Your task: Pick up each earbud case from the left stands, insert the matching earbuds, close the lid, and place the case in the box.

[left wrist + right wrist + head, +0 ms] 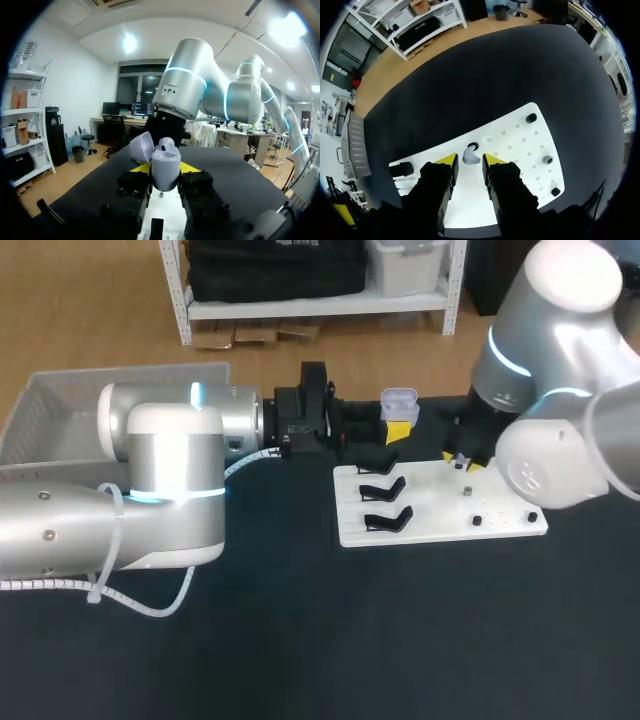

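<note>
The open lavender case (166, 161) is pinched by the left gripper (165, 171) just past the white board (520, 150). Over that board the right gripper (470, 162) is held spread, with an earbud (470, 156) seen between its tips.

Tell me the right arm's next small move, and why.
Probably close the right gripper on the earbud where it is. Its fingers are open above the white board, with the earbud showing between the yellow tips, not yet gripped. The left gripper holds the case with its lid open, ready to receive it.
</note>
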